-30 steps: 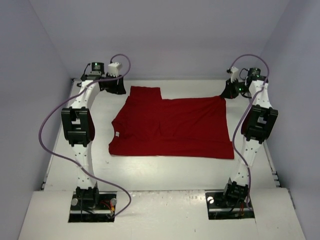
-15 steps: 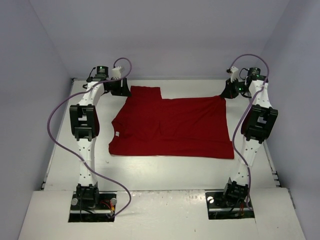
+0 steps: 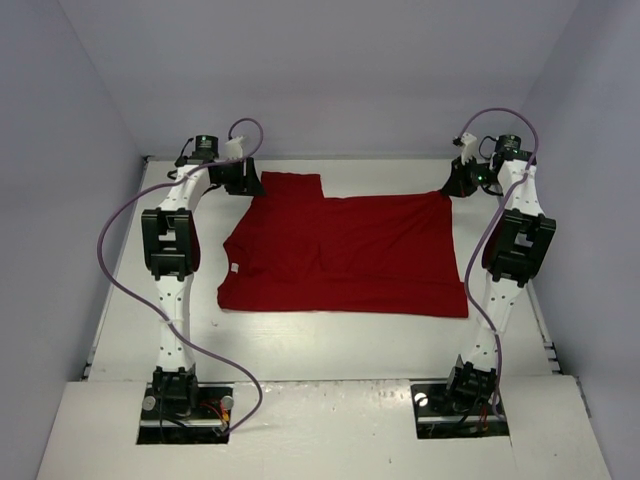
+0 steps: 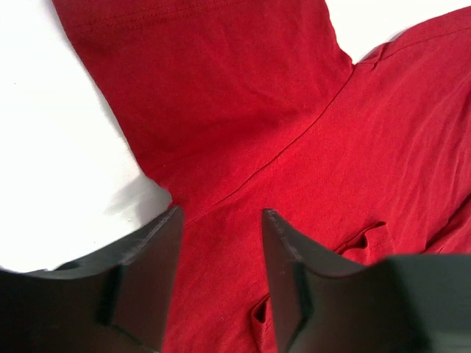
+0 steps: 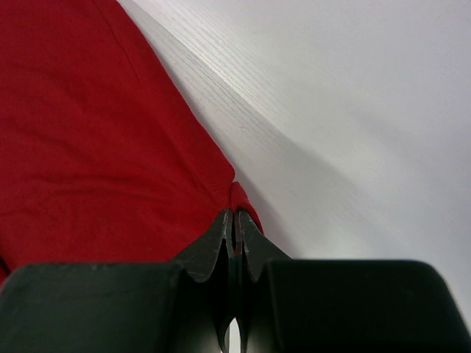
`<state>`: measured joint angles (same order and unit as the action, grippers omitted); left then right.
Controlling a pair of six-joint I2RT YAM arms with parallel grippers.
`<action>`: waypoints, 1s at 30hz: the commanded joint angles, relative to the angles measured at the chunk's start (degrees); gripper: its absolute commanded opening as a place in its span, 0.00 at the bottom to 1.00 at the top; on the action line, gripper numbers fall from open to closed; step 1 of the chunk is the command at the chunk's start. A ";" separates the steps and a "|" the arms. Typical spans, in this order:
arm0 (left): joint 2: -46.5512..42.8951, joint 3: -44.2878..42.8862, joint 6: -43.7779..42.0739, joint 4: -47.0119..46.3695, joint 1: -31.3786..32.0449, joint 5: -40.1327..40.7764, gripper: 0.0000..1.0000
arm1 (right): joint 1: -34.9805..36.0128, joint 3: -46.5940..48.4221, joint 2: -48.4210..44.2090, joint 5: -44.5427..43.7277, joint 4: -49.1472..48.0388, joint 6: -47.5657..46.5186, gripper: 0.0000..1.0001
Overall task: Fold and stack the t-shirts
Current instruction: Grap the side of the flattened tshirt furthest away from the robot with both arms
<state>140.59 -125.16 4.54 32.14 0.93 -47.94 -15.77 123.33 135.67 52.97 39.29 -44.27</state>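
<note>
Since a second ago, my left arm has swung inward along the far edge. My left gripper [image 3: 243, 180] now sits at the sleeve end of the t-shirt [image 3: 350, 255] rather than off to the side over the table [image 3: 300, 345]. The right arm shows no change over the same interval.

Left gripper: jaws part open, nothing between them.
- Red cloth lies under and ahead of both fingers.
- The sleeve [image 4: 206, 73] stretches away ahead of the tips, and its seam [image 4: 294, 140] runs diagonally just beyond the right finger.
- White table shows off the outer side of the left finger.
- Small wrinkles are bunched close beside the right finger.
- I cannot tell whether the tips touch the cloth yet.

Right gripper [image 5: 234, 215]: closed right down, with a small tuck of red fabric at the tips. I read this as a pinch on the shirt's far hem corner. The shirt body spreads ahead and to the left of the tips, with bare table ahead and to the right.

Shirt: lies flat between my two arms, with the sleeve at the left gripper and the hem corner at the right.

Judgement: the right side holds its corner while the left lines up on the matching far edge, so that both ends can be lifted together and carried toward me for a first fold. The left must close on cloth before any lift, or a one-sided pull would skew the shirt. Folding has barely begun, and nothing is stacked.
</note>
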 commanded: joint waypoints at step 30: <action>0.38 -7.28 0.38 -1.73 -2.95 -4.17 0.48 | 0.04 -0.19 -1.01 0.28 0.79 -2.05 0.00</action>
<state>142.87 -128.11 4.69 32.25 -2.61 -48.29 -15.77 123.20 135.74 52.88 39.31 -45.30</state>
